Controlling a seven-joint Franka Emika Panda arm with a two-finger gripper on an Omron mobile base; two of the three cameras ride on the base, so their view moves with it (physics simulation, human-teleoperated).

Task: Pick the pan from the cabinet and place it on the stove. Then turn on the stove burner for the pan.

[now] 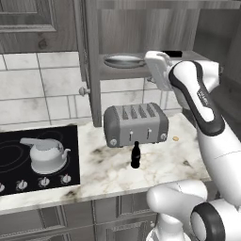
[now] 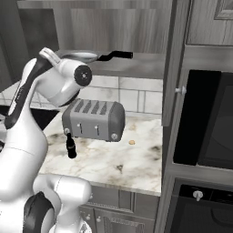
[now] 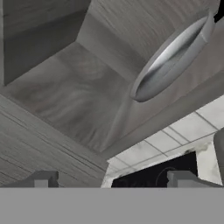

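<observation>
Pan: we count one round shallow silver steel pan (image 3: 175,61) on the cabinet shelf beyond our open two-finger gripper (image 3: 111,178).

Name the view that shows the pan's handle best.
The right base view: the pan's black handle juts out clear above the arm. The left base view shows just its end beyond the hand; the hand view shows mostly the pan's bowl.

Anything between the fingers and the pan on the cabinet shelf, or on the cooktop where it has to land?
Nothing visible blocks the open gripper from the round silver steel pan inside the open dark grey wood-grain cabinet. On the flat black glass stove, a silver-white kettle already occupies one ring marking; the pan needs another.
</observation>
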